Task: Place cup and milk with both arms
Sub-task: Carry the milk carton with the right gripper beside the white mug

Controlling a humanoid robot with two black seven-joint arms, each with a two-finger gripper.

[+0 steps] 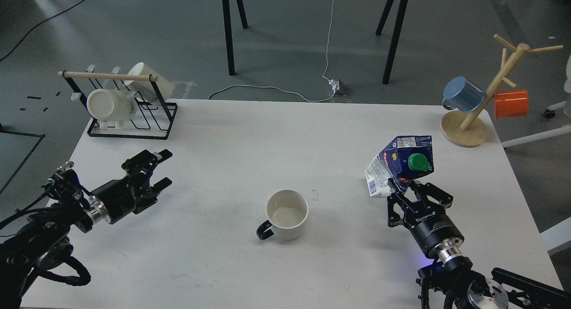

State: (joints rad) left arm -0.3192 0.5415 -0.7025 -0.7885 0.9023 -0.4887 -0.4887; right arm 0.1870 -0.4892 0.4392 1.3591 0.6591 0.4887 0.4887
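With the white black-handled cup (287,214) standing upright at the centre of the counter (250,135), the robot's left gripper (157,170) hovers empty at nine o'clock, jaws spread, while the right gripper (407,191) clamps the tilted milk carton (401,164) at three o'clock, apparently not yet set down.

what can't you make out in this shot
Head view only:
- Milk: lower part hidden behind the right tool; whether it touches the table is unclear.
- Print on the carton: too small to read.
- Lettering on the white mugs in the rack: partly covered by rack wires.
- Left arm's base: cut off by the left edge; left tool shows open.
- Cup: far side hidden by its own body.
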